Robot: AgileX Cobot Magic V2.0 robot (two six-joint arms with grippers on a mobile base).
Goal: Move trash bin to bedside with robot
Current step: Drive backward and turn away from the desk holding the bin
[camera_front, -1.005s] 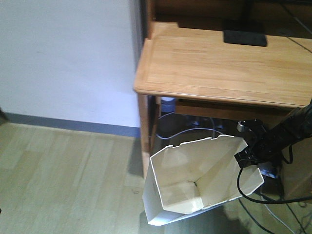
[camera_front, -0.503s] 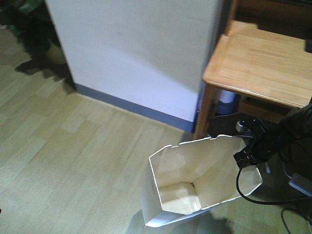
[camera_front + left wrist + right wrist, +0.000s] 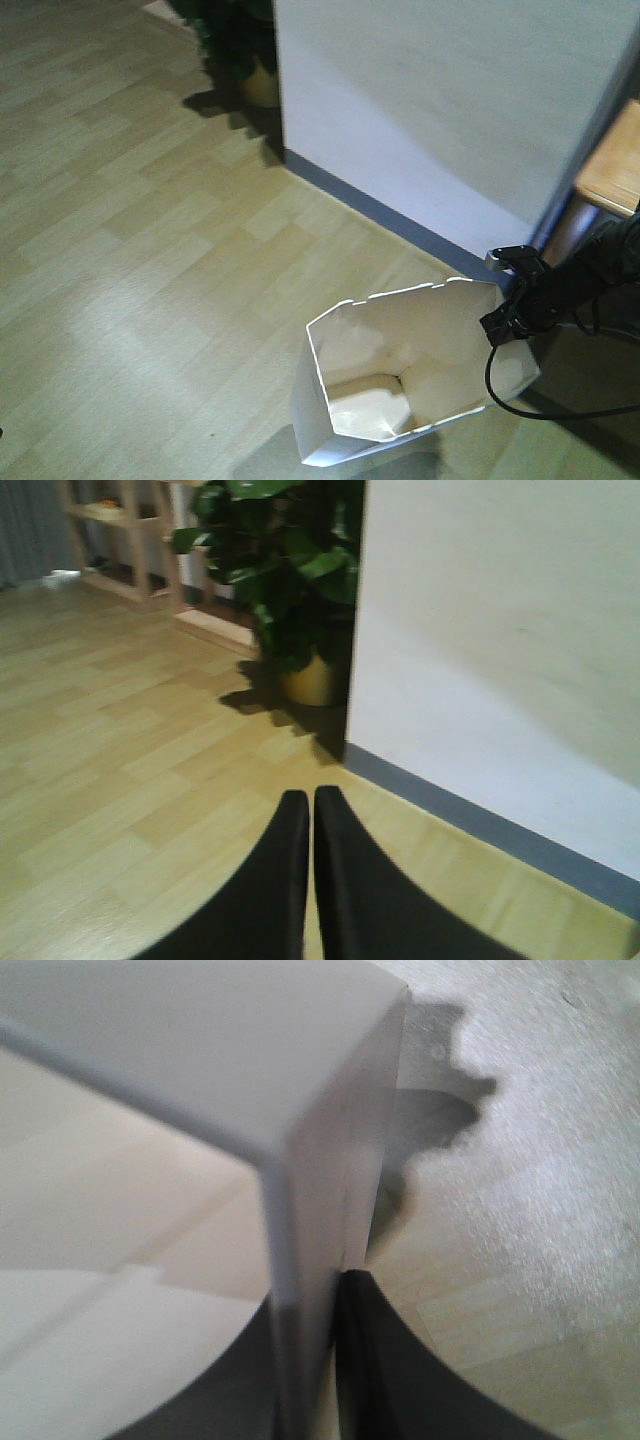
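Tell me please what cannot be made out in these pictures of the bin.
Bedside: in no view.
Wooden desk: front view, cut off by the right edge; only a corner shows.
Trash bin: right wrist view, too close and blurred; only one rim corner shows.
Right gripper: front view, small and dark against the arm; its shape is unclear.

light: dim indoor | shadows: soft on floor (image 3: 150,250) | right-wrist view: blurred

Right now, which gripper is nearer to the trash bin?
Right. The right gripper is shut on the trash bin's rim. The left gripper is shut on nothing, pointing over the floor, and its camera shows no bin.
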